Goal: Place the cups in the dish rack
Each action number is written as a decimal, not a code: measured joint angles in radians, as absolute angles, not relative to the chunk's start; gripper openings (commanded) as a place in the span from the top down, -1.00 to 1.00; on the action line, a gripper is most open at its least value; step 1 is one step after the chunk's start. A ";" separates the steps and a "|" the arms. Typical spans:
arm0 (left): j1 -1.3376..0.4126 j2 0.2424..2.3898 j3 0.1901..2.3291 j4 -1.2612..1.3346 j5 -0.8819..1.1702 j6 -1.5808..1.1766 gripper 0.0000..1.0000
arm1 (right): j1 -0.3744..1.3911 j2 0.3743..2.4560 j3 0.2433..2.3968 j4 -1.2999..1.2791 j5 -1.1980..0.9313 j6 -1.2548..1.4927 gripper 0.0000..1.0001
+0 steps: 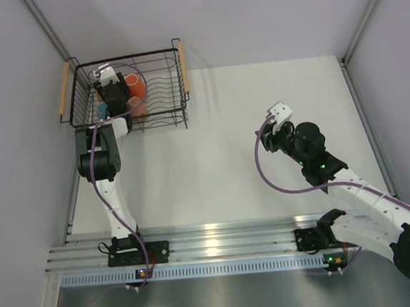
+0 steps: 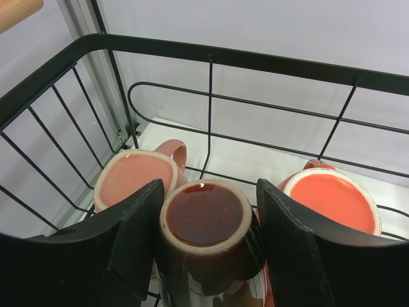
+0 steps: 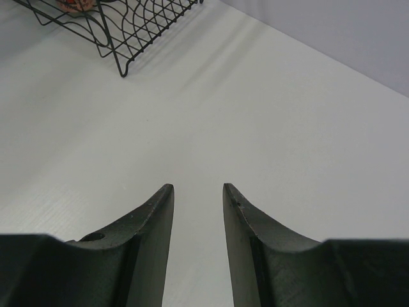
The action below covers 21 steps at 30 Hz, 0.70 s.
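Observation:
In the left wrist view a dark brown cup (image 2: 204,214) stands upside down between my left gripper's (image 2: 209,192) fingers, which are opening around it inside the dish rack (image 2: 255,62). A salmon-pink cup (image 2: 134,176) sits just left of it and a bright orange cup (image 2: 332,201) to its right, both bottom up. From above, the left gripper (image 1: 114,97) hangs over the rack's (image 1: 128,57) left half, beside an orange cup (image 1: 133,83) and a light blue cup (image 1: 102,107). My right gripper (image 1: 280,112) stands open above the bare table, holding nothing.
The rack sits in the table's far left corner, close to the left wall, with wooden handles (image 1: 182,66) on its sides. In the right wrist view the right gripper (image 3: 198,187) faces white tabletop, and the rack's corner (image 3: 128,38) shows at upper left.

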<state>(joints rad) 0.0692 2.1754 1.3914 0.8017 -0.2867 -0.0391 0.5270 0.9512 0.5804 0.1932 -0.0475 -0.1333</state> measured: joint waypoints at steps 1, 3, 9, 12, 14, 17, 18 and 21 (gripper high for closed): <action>0.069 2.175 1.391 0.801 -0.287 -0.039 -0.37 | 0.527 0.951 0.580 0.193 -0.047 -0.133 0.25; 0.068 2.175 1.391 0.802 -0.289 -0.039 -0.46 | 0.527 0.951 0.580 0.193 -0.047 -0.133 0.25; 0.063 2.176 1.391 0.802 -0.294 -0.040 -0.74 | 0.527 0.951 0.580 0.193 -0.048 -0.133 0.25; 0.062 2.176 1.391 0.802 -0.295 -0.039 -0.74 | 0.527 0.951 0.580 0.193 -0.048 -0.133 0.25; 0.062 2.176 1.391 0.802 -0.295 -0.039 -0.74 | 0.527 0.951 0.580 0.192 -0.048 -0.133 0.25; 0.062 2.176 1.391 0.801 -0.297 -0.039 -0.74 | 0.527 0.951 0.580 0.193 -0.049 -0.133 0.25; 0.062 2.176 1.391 0.801 -0.299 -0.039 -0.74 | 0.527 0.951 0.580 0.192 -0.049 -0.133 0.25; 0.062 2.176 1.391 0.801 -0.301 -0.039 -0.75 | 0.527 0.951 0.580 0.193 -0.049 -0.133 0.25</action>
